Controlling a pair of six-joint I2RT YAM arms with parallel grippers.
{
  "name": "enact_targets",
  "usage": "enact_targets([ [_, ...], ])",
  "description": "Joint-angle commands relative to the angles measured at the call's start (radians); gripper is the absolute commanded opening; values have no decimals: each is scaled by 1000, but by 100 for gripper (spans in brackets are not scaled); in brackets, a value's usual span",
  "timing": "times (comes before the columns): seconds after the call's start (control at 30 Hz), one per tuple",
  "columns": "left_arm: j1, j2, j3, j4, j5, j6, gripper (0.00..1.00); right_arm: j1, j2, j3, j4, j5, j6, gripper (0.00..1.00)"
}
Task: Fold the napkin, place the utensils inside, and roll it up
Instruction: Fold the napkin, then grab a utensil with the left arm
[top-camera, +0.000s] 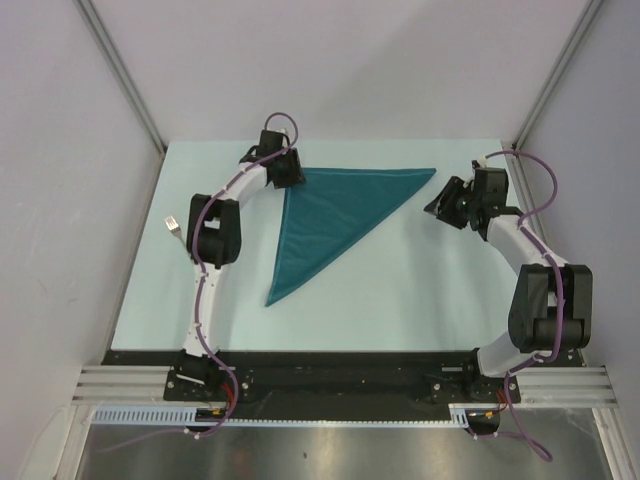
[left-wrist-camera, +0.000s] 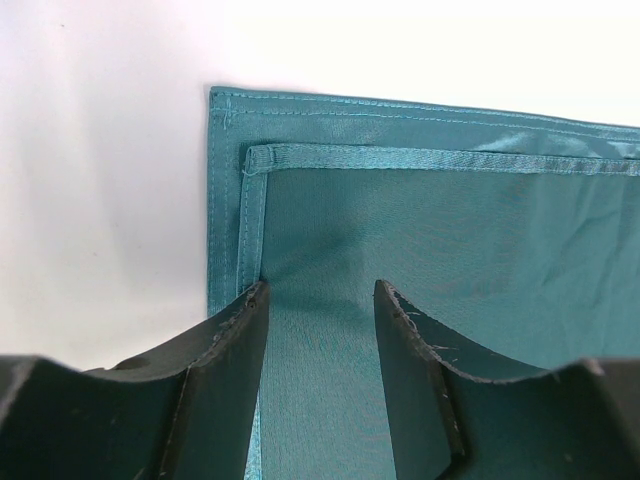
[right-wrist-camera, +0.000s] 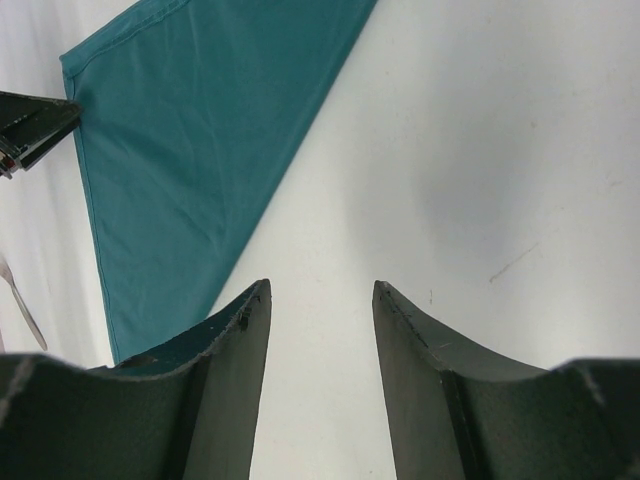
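**A:** Teal, faintly shiny cloth. Where does it lie?

**B:** The napkin lies flat on the pale table, folded into a triangle. One edge runs along the far side and its tip points near and left.

**A:** And the grippers?

**B:** The left gripper hangs over the far left corner, jaws spread, with cloth showing between them. The right gripper sits just off the far right tip over bare table, jaws also apart.

**A:** Anything hard to make out?

**B:** From above, the left gripper covers that corner. Its wrist view shows two stitched hems, the upper set slightly inside the lower. I cannot tell whether its fingertips touch the cloth. A fork lies left of the left arm, with its tine end and part of its handle showing.
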Motion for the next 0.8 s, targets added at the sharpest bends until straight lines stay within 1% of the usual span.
enact_targets([
  [0.0,22,37,7,-47,-10,30,53,5,-36,-2,2,15,-10,50],
  [0.07,13,-9,-7,-22,-19,44,55,5,-37,1,0,10,-10,51],
  [0.13,7,-64,-42,-2,-47,61,61,5,-43,3,2,6,-13,51],
  [0.17,7,-132,-57,13,-58,65,63,5,-46,3,3,6,-18,51],
  [0.2,7,-167,-88,16,-90,75,64,5,-51,3,3,4,-22,51],
  [0.23,7,-205,-108,15,-116,81,70,5,-60,3,2,1,-27,51],
  [0.27,7,-301,-137,16,-134,84,73,5,-65,3,-1,-2,-36,51],
  [0.3,9,-349,-219,24,-215,85,77,5,-69,3,-3,-4,-41,51],
  [0.33,15,-409,-270,39,-248,84,81,5,-76,3,-3,-11,-48,51],
  [0.37,18,-462,-325,49,-278,79,83,5,-83,3,-6,-16,-53,51],
  [0.4,24,-572,-441,58,-315,61,85,5,-89,3,-7,-22,-67,51],
  [0.43,41,-619,-500,73,-356,55,88,5,-92,3,-9,-39,-71,51],
  [0.47,50,-665,-558,76,-381,50,90,4,-102,3,-9,-51,-79,52],
  [0.5,62,-750,-658,73,-401,37,91,1,-105,3,-10,-62,-93,52],
  [0.53,91,-783,-704,52,-433,30,93,-3,-106,5,-13,-83,-97,52],
  [0.57,110,-820,-749,41,-440,23,93,-9,-109,1,-12,-94,-100,52],
  [0.6,154,-849,-837,35,-446,9,93,-15,-114,1,-13,-109,-105,52],
  [0.63,180,-904,-882,32,-450,6,93,-19,-116,1,-10,-141,-105,52],
  [0.7,234,-952,-986,20,-444,-11,93,-26,-119,-5,-4,-171,-100,52],
  [0.73,290,-996,-1014,7,-446,-14,92,-26,-119,-9,9,-198,-94,52],
  [0.77,307,-1016,-1042,9,-463,-14,92,-26,-123,-17,17,-212,-91,52],
])
